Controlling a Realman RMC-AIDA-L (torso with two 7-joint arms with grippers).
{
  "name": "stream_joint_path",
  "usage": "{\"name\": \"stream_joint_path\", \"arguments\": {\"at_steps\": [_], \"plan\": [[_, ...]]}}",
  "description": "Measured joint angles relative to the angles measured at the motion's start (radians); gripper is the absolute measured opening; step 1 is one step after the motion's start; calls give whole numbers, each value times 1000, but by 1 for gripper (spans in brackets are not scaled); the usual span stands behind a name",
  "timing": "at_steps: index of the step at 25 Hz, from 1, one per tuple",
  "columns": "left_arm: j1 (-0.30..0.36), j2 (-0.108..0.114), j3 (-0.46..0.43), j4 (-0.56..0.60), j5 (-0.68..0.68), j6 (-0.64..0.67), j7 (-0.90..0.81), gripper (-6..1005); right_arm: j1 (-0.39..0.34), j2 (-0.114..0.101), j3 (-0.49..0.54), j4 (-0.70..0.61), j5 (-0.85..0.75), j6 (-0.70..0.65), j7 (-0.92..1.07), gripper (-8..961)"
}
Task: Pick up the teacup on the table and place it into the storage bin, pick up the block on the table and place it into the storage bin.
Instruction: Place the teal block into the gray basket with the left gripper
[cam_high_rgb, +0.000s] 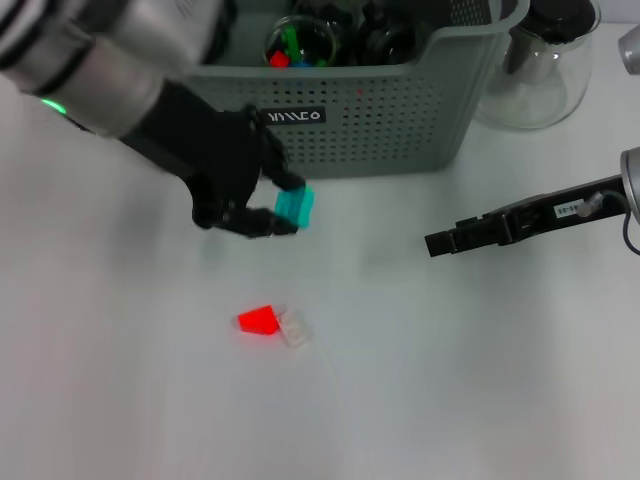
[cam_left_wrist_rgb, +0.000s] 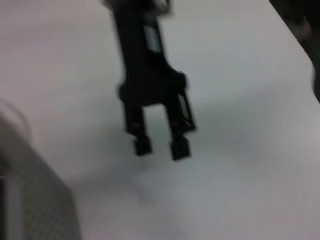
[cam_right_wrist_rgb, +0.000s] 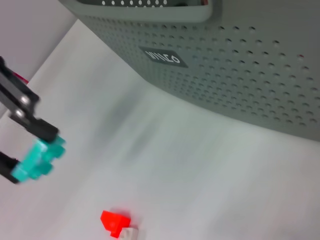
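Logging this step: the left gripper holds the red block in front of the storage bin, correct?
Not quite: the left gripper holds the teal block, as the head view shows. The red block lies on the table, nearer than the storage bin.

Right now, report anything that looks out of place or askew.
Nothing is spilled or broken. The left gripper holds a teal block above the table, outside the storage bin. A red and white block lies loose on the table. The right gripper hangs open, empty.

left end effector (cam_high_rgb: 285, 205) clamped, right end effector (cam_left_wrist_rgb: 160, 148) spread
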Motion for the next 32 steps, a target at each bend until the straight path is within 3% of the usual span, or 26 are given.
{"name": "stream_joint_path", "arguments": {"at_steps": [5, 9, 13, 21, 25, 32], "plan": [[7, 3, -159, 40, -131, 36, -201, 424, 0, -8, -3, 0, -2, -12, -15, 816], [5, 5, -212, 90, -195, -54, -422, 429, -1, -14, -5, -4, -3, -30, -28, 816], [8, 5, -169, 105, -185, -234, -625, 435, 4, -21, -24, -11, -3, -61, -69, 816], [-5, 1, 24, 68, -98, -539, -873, 445, 16, -50, -41, -60, -3, -127, -143, 816], [-48, 1, 95, -16, 8, -684, -979, 451, 26, -60, -41, -77, -3, -141, -152, 816], [-169, 5, 103, -225, 204, -805, -1077, 460, 34, -62, -41, -90, -3, -139, -158, 816]]}}
